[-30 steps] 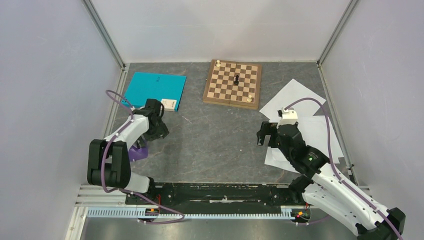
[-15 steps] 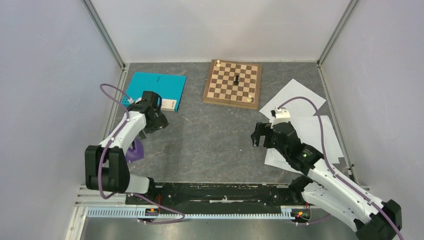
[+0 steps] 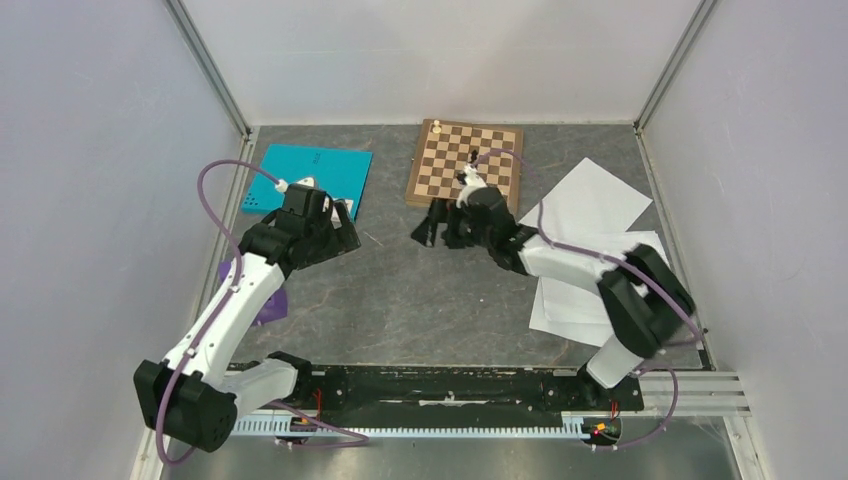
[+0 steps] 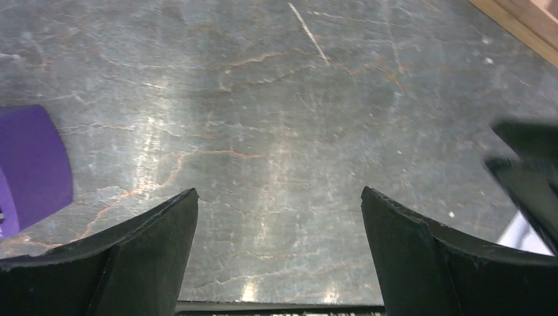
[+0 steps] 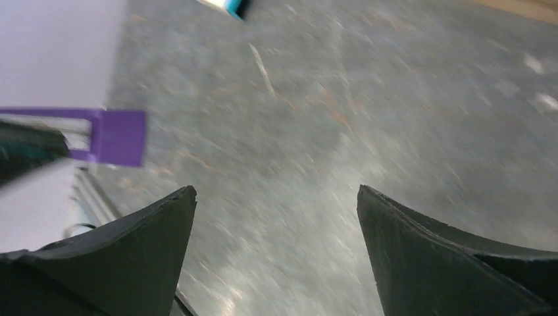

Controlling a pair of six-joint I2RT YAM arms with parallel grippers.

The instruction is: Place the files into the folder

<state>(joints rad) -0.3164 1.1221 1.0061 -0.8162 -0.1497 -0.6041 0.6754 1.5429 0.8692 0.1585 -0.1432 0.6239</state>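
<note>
The teal folder [image 3: 300, 172] lies shut and flat at the back left; its corner shows in the blurred right wrist view [image 5: 233, 6]. The files [image 3: 592, 198] are several white sheets spread at the right, with more lying nearer [image 3: 590, 295]. My left gripper [image 3: 338, 238] is open and empty just off the folder's near right corner; in its wrist view [image 4: 279, 204] only bare table lies between the jaws. My right gripper [image 3: 432, 230] is open and empty over the table middle, in front of the chessboard, left of the sheets; its wrist view [image 5: 276, 197] shows bare table.
A wooden chessboard [image 3: 465, 165] with a few pieces stands at the back centre. A purple metronome [image 3: 268, 305] sits at the left beside my left arm and shows in both wrist views [image 4: 33, 164] [image 5: 115, 135]. Walls close in the table on three sides.
My right arm has swung far left, from over the white sheets to the table middle before the chessboard. My left arm has risen beside the folder's near corner.
</note>
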